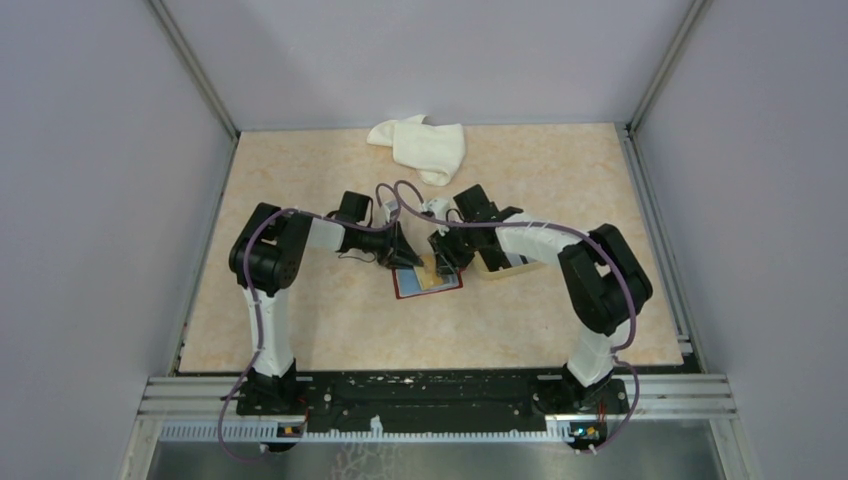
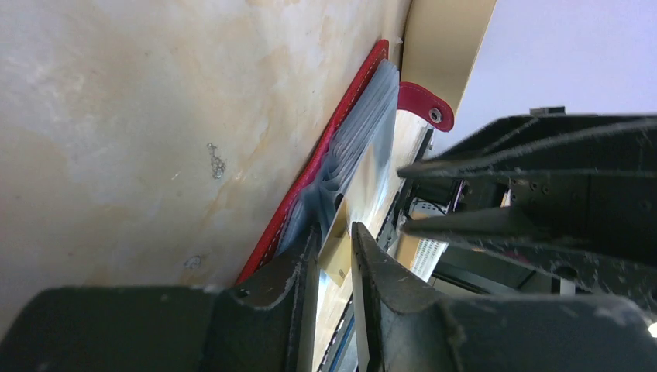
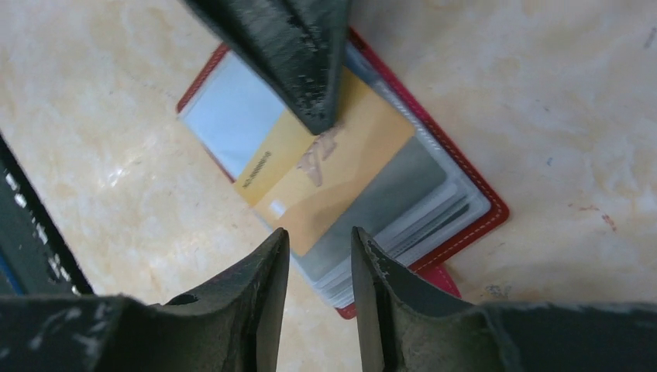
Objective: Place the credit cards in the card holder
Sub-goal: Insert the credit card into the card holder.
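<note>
2 hands meet over the open card holder (image 1: 428,284) at the centre of the desk (image 1: 330,320)
A gold card (image 3: 341,174) lies flat on its clear sleeves; the left hand (image 2: 335,232), at the holder's 10 o'clock, is narrowly parted, its tip touching the card; the right hand (image 3: 319,236), at 1 o'clock, is narrowly parted, holding nothing; beige tray (image 1: 505,265) at 3 o'clock, white cloth (image 1: 420,147) at 12.

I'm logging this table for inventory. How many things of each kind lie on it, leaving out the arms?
card holder: 1
credit cards: 1 on the holder, more in the tray
white cloth: 1
beige tray: 1
Total: more than 4
</note>
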Robot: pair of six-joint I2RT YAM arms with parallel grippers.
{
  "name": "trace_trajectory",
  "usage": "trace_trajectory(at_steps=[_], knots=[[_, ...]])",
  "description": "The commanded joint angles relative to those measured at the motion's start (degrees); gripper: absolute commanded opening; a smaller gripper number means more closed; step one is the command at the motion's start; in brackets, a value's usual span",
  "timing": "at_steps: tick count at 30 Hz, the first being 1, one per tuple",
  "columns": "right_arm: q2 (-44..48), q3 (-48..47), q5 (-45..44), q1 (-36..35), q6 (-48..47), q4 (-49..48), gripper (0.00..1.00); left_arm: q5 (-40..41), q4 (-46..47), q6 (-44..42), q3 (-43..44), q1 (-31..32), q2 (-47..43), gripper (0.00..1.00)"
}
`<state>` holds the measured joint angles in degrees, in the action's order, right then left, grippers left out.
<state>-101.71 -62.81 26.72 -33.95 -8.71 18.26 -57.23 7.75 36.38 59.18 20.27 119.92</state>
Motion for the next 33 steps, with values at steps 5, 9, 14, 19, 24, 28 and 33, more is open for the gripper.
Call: trace_trajectory(at_steps=[5,9,14,19,24,28,33], knots=[[9.5,-0.9,8.3,-7.8,-22.3,2.9,0.33,3.4,-0.3,-1.6,0.1,0.8,2.6,0.30],[8.8,-0.9,0.9,-15.1,-35.2,2.2,0.18,3.5,0.0,-1.7,0.1,0.8,3.1,0.31],[2.7,-5.3,-10.5,-18.9,-34.8,-1.0,0.00,3.2,2.0,-0.9,-0.6,0.8,3.7,0.32],[-1.1,-4.1,-22.6,-21.6,-36.7,-6.3,0.00,2.9,3.8,-0.5,-1.3,0.8,4.4,0.32],[-3.9,-4.7,-26.5,-21.6,-36.6,-6.8,0.00,2.9,4.7,-0.2,-1.8,0.8,4.7,0.32],[-4.6,-4.3,-27.2,-21.7,-36.3,-7.2,0.00,3.0,4.9,-0.2,-2.2,0.8,4.5,0.32],[-4.2,-3.6,-30.1,-21.6,-35.3,-6.0,0.00,3.0,5.4,-0.2,-2.6,0.8,4.2,0.32]])
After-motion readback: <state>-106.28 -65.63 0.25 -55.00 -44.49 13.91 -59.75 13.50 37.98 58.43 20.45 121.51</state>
